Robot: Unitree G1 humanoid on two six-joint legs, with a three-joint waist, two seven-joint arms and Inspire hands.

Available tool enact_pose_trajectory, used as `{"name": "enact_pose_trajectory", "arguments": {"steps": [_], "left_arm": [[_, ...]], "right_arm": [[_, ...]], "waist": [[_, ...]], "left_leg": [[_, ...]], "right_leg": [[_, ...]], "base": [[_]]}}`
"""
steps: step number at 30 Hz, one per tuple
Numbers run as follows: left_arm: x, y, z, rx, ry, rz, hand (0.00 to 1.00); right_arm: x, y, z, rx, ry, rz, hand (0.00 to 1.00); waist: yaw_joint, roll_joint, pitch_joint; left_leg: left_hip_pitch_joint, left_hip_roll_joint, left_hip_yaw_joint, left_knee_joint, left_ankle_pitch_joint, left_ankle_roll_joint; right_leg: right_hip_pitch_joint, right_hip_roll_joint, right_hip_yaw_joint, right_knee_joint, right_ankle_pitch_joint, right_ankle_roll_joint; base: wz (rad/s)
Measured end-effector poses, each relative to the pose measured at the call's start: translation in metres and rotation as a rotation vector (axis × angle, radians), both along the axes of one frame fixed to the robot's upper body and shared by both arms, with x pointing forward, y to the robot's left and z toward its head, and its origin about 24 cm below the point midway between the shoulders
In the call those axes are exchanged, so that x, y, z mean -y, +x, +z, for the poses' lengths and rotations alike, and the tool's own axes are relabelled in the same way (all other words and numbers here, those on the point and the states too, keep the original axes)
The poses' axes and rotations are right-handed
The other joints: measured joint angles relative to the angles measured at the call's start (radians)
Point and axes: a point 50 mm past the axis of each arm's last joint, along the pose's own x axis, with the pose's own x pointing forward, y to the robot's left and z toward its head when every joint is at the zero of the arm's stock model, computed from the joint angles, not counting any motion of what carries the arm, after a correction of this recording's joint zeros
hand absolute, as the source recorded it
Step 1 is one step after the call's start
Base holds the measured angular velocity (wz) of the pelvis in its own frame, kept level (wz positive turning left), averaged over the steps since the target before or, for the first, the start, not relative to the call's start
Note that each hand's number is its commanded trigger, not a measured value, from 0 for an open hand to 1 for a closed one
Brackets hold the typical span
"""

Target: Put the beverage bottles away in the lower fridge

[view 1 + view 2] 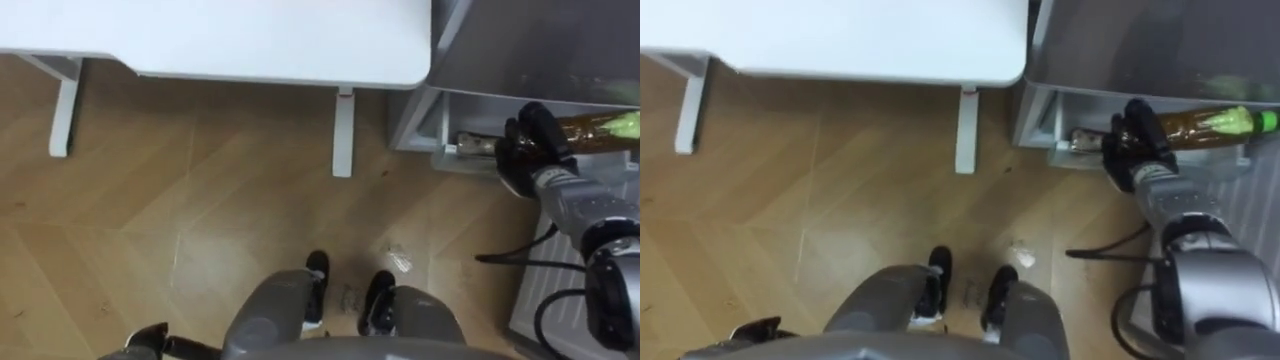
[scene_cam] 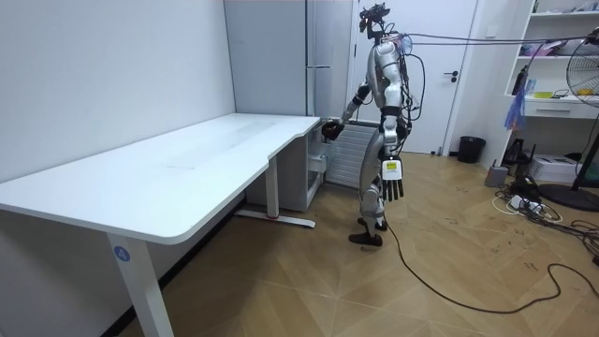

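A clear bottle of amber drink (image 1: 1200, 125) with a green cap lies level in my right hand (image 1: 1135, 150), whose dark fingers are curled round its lower half. The bottle's base end is at the mouth of the open lower fridge compartment (image 1: 1050, 110), to my right front; its cap points right. In the room view I stand upright facing the grey fridge (image 2: 309, 56), right hand (image 2: 329, 128) stretched toward its lower part. My left hand (image 2: 393, 183) hangs at my side with straight fingers and holds nothing.
A white desk (image 1: 250, 40) runs along my front left, its leg (image 1: 343, 135) close to the fridge. A small object (image 1: 1085, 143) lies on the compartment's edge by my fingers. The open ribbed white fridge door (image 2: 348, 154) stands at my right. The floor is wood.
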Motion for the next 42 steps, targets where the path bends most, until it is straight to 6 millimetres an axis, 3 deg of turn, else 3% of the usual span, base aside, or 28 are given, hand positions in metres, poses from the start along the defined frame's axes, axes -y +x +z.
{"name": "enact_pose_trajectory", "arguments": {"steps": [12,13,14,15,27,42], "left_arm": [[0.000,0.004,0.000,0.009,0.003,-0.007,0.00],[0.000,0.004,0.000,0.011,0.004,-0.007,0.00],[0.000,0.004,0.001,0.011,0.004,-0.007,0.00],[0.001,0.005,0.001,0.012,0.004,-0.009,0.00],[0.005,0.007,-0.001,0.000,0.000,-0.066,0.00],[0.010,0.011,-0.001,-0.002,-0.005,-0.105,0.00]], "right_arm": [[-0.005,0.017,0.013,0.026,-0.037,0.054,0.97],[-0.006,0.017,0.013,0.026,-0.037,0.056,0.68],[-0.006,0.017,0.013,0.026,-0.038,0.057,0.12],[-0.005,0.018,0.013,0.025,-0.041,0.060,0.00],[-0.004,0.023,0.019,0.018,-0.044,0.056,0.00],[-0.003,0.030,0.027,0.016,-0.055,0.041,0.00]], "waist": [[0.017,-0.005,0.0033],[0.017,-0.005,0.0034],[0.017,-0.005,0.0035],[0.017,-0.004,0.0037],[0.029,0.011,0.0148],[0.038,0.012,0.0147]], "left_leg": [[-0.043,-0.012,-0.004,0.006,0.007,-0.007],[-0.043,-0.013,-0.004,0.006,0.007,-0.007],[-0.043,-0.013,-0.004,0.006,0.007,-0.007],[-0.044,-0.014,-0.003,0.006,0.007,-0.007],[-0.052,-0.018,-0.002,0.009,0.007,-0.007],[-0.049,-0.018,-0.004,0.011,0.007,-0.007]], "right_leg": [[-0.060,-0.019,-0.002,0.045,-0.029,-0.006],[-0.060,-0.020,-0.002,0.046,-0.029,-0.006],[-0.060,-0.020,-0.002,0.046,-0.030,-0.006],[-0.060,-0.021,-0.002,0.046,-0.031,-0.005],[-0.077,-0.029,-0.003,0.067,-0.039,-0.008],[-0.071,-0.030,-0.006,0.065,-0.039,-0.008]], "base": [[0.05],[0.00],[0.00],[0.00],[0.00],[0.00]]}}
